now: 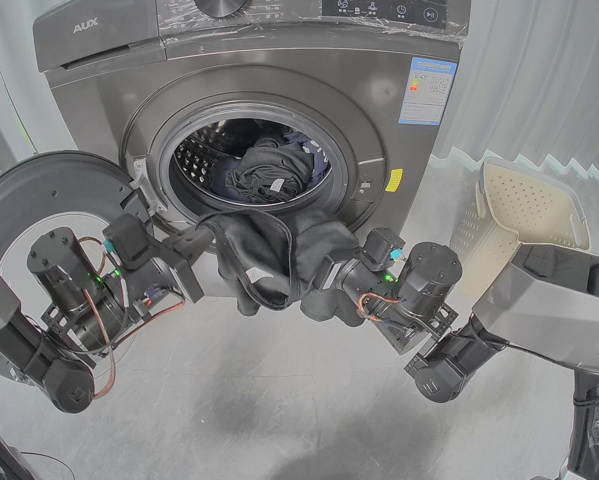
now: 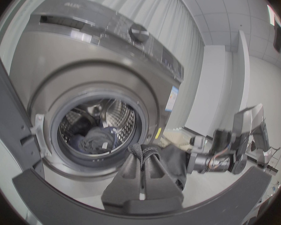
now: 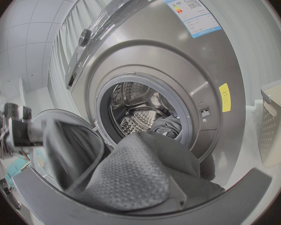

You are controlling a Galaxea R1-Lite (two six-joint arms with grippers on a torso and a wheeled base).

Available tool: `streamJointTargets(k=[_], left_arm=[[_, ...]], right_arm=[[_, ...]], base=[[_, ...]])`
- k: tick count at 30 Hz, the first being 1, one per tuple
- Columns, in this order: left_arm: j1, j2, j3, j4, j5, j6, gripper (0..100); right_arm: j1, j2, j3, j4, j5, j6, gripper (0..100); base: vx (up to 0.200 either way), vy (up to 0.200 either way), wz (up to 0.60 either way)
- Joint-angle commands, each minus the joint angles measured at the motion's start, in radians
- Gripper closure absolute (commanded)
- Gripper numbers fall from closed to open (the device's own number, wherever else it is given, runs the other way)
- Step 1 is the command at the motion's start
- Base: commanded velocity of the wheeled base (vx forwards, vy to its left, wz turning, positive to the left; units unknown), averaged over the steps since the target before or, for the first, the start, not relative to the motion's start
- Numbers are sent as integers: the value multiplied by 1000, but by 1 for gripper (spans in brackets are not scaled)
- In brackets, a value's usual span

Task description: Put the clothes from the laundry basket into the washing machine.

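Observation:
A black garment (image 1: 273, 255) hangs stretched between my two grippers just below the open drum mouth (image 1: 179, 168) of the grey washing machine (image 1: 259, 75). My left gripper (image 1: 206, 235) is shut on the garment's hem (image 2: 142, 152). My right gripper (image 1: 319, 271) grips the garment's other side, and the cloth (image 3: 140, 172) drapes over it and hides its fingers. Dark clothes (image 1: 273, 171) lie inside the drum, also seen as a bundle (image 2: 96, 141) from the left wrist. The cream laundry basket (image 1: 533, 201) stands to the machine's right, its inside hidden.
The round machine door (image 1: 46, 195) is swung open at the left, close behind my left arm. Grey floor (image 1: 246, 381) lies open in front of the machine. A pale curtain (image 1: 546, 68) hangs behind the machine and basket.

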Motion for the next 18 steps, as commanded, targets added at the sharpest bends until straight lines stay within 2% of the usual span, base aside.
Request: streamJointTargets(k=[1, 5, 9, 10, 14, 18], left_arm=[[-13, 122, 36, -3, -1, 28, 100], [-13, 154, 25, -3, -2, 31, 100], [-11, 154, 41, -3, -38, 30, 100], [-16, 156, 51, -1, -44, 27, 0], [-22, 197, 114, -3, -45, 37, 0], [-29, 246, 154, -3, -47, 96, 0]], right_arm=[[33, -27, 1, -2, 4, -1, 100], [71, -30, -2, 0, 4, -2, 100], [67, -30, -3, 0, 4, -2, 100], [59, -30, -6, 0, 4, -2, 100], [35, -38, -20, 4, 4, -2, 100], [16, -46, -46, 9, 3, -1, 100]], base=[[0, 0, 0], [0, 0, 0], [0, 0, 0], [0, 0, 0], [0, 0, 0], [0, 0, 0]])
